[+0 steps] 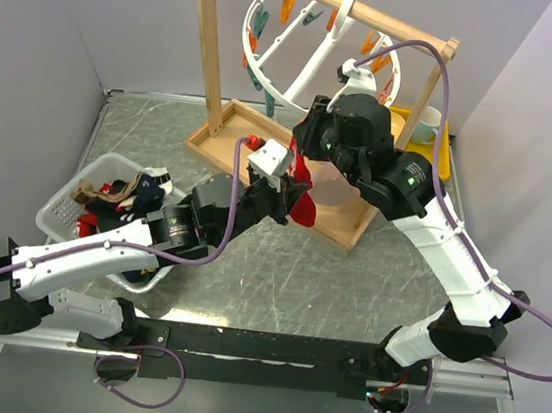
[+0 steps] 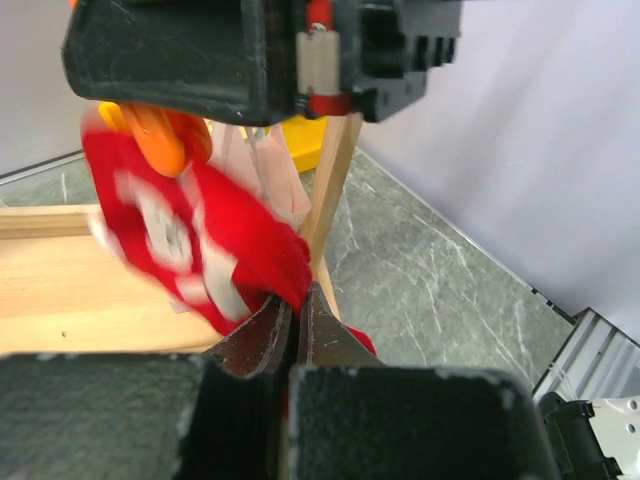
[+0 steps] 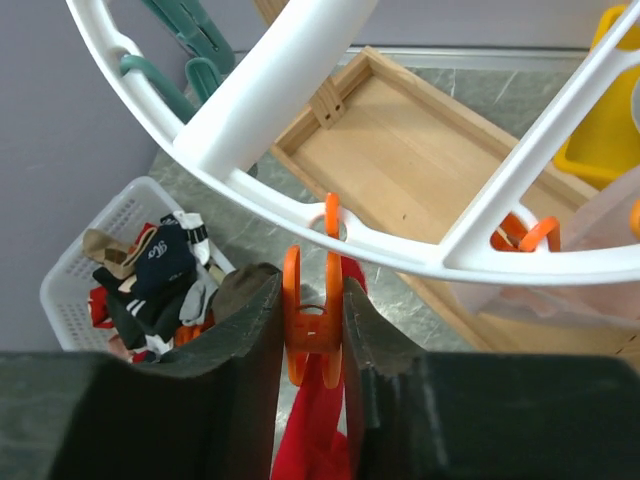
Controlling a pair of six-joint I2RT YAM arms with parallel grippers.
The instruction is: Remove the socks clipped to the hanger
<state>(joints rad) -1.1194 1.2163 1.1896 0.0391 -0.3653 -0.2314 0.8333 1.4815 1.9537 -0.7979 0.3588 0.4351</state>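
The white basket (image 1: 54,212) at the left holds a heap of socks (image 1: 121,193) in black, navy, red and tan. A yellow bin (image 1: 446,157) behind the rack (image 1: 207,47) holds a pale cup (image 1: 429,125). The hanger (image 1: 320,56) hangs tilted from the rack's top bar, over its wooden tray (image 1: 213,143). One red sock (image 3: 310,440) hangs from an orange clip (image 3: 305,345) on the ring's near rim, its long axis running down and toward the left arm (it is blurred in the left wrist view). The right gripper (image 3: 310,295) pinches the clip's handles from both sides. The left gripper (image 2: 297,305), jaws pressed together, grips the sock's lower end. A rack upright stands just beside the sock, on its right in the left wrist view; bare table (image 1: 277,277) lies open between basket and tray, nearer the arm bases
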